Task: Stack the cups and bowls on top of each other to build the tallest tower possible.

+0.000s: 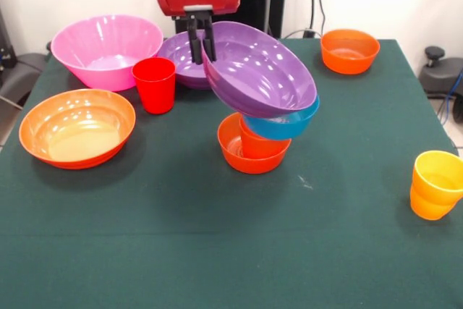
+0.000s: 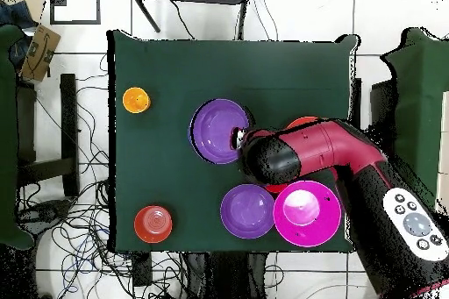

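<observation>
Gripper [image 1: 202, 47] pinches rim of tilted purple bowl [image 1: 260, 70] atop tower [image 1: 260, 132], mid-bench. Risk: release lets slanted bowl slide, toppling blue bowl [image 1: 289, 125].

A tower [image 1: 264, 124] is standing mid-table: a small orange bowl [image 1: 235, 151] holding an orange cup [image 1: 260, 146], a blue bowl [image 1: 289, 125] above, and a wide purple bowl [image 1: 260, 70] tilting steeply on top. A red cup [image 1: 155, 85] is sitting upright beside a large pink bowl [image 1: 107, 50].
</observation>
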Robot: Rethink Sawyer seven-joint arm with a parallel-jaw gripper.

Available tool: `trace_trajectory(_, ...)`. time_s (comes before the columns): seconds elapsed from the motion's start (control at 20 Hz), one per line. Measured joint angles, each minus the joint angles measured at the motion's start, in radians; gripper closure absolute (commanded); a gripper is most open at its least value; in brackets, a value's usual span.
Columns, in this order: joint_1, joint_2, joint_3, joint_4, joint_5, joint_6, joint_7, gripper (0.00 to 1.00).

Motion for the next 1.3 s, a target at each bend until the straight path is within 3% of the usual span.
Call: trace_trajectory(1.3,-0.007,0.000,0.000,-0.036,0.001,0.006,-0.021,1.00)
